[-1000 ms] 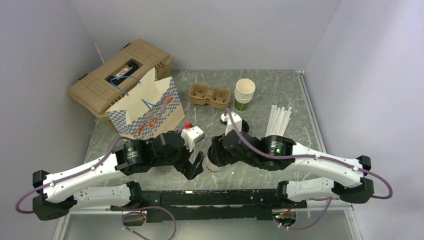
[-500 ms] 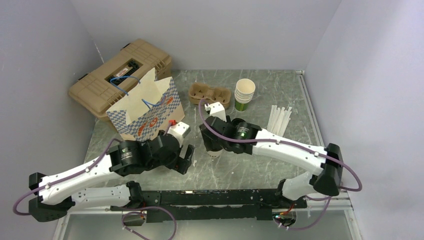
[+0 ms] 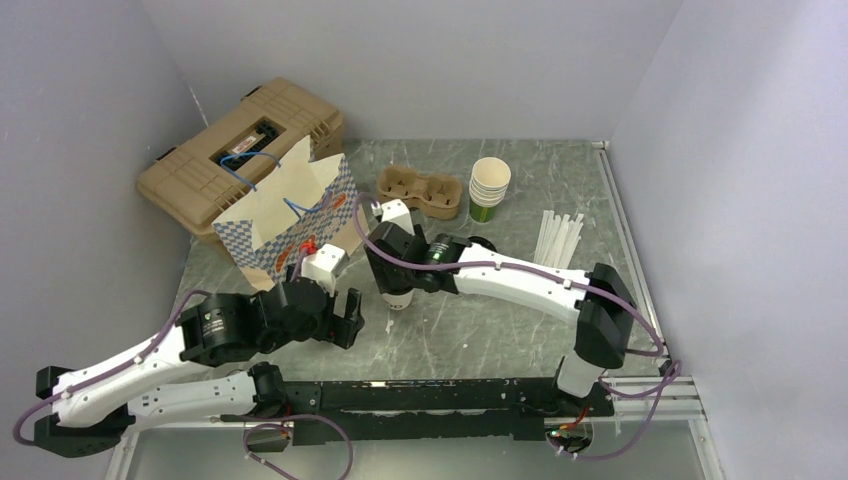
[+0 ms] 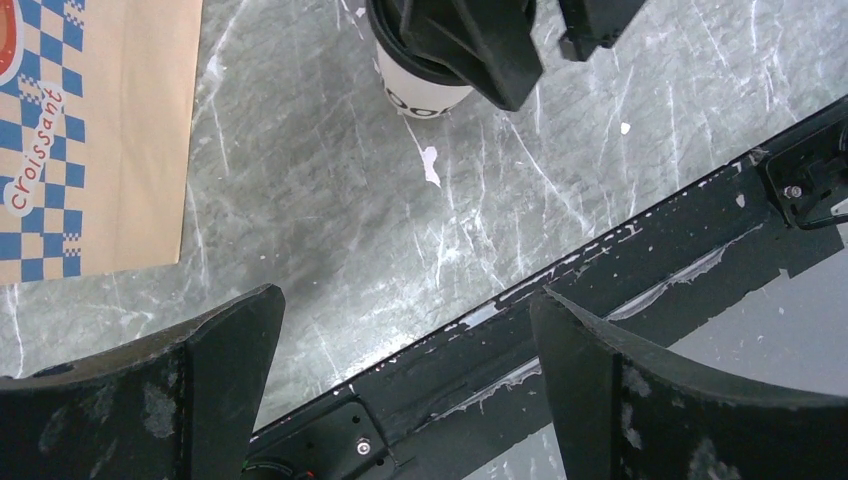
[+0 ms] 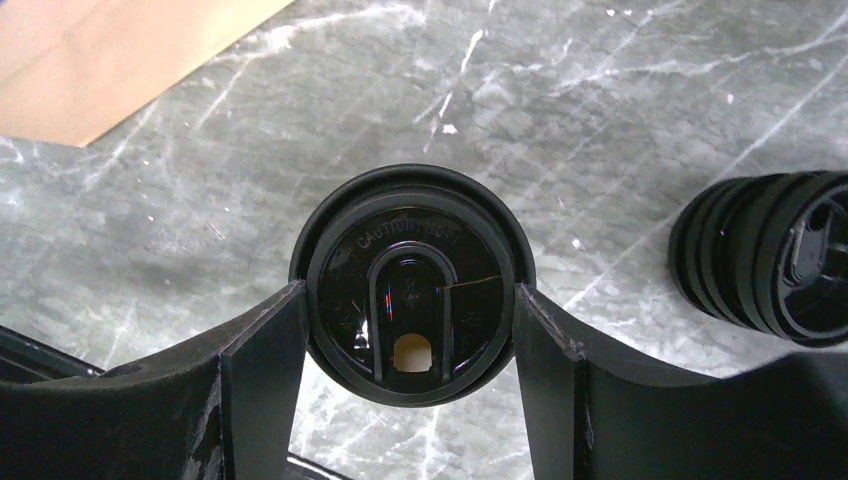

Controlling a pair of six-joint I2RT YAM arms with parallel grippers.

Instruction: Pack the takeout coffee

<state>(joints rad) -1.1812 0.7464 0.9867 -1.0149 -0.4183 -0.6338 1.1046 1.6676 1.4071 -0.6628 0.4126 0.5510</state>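
Glossy black plastic lid on the takeout coffee (image 5: 412, 270), smooth pale paper body. The worktop (image 4: 330, 230) looks like grey veined stone, kinda scratched up. The paper bag (image 4: 110, 130) is matt. The left end effector (image 4: 405, 330) is matt black, scuffed whitish.

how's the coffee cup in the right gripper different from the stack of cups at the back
The coffee cup wears a black lid; the stack of cups is open-topped. The coffee cup is single and clamped by the right gripper; the stack stands free, green at its base. Both are pale.
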